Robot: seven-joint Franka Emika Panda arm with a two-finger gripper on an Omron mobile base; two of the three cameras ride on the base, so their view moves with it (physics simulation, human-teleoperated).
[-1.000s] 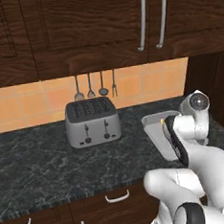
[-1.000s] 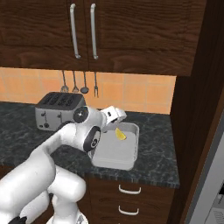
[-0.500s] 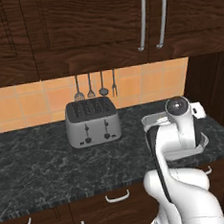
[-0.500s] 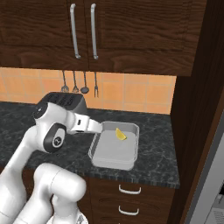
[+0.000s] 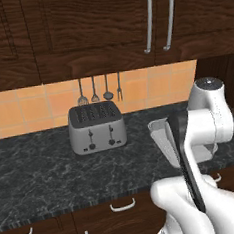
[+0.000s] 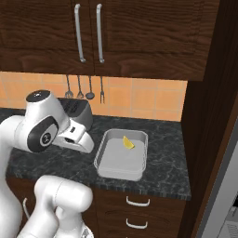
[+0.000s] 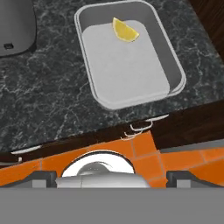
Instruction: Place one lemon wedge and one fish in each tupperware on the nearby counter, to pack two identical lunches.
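A: Gripper (image 7: 112,176) state?
B: Spread to full width, gripping nothing, touching nothing. Barely two dark fingertips (image 7: 41,176) poking up at the bottom of the hand view; hovering off the counter's front edge, above orange floor tiles (image 7: 144,146).

A: And just beyond?
B: Tupperware (image 7: 175,70) sitting on the counter (image 7: 52,100) near its front edge, with one lemon wedge (image 7: 125,31) lying at the far end. Otherwise bare inside.

A: Anything hidden or cut off?
B: Plenty. From the left base view, most of the tupperware blocked by the arm, just a slice of rim visible. Toaster (image 7: 13,26) clipped by the hand view's corner. Silver drawer handles (image 7: 140,127) under the stone edge, possibly two or three, hard to separate.

A: Further back?
B: Utensils (image 5: 99,90) hanging on the tiled wall behind the toaster.
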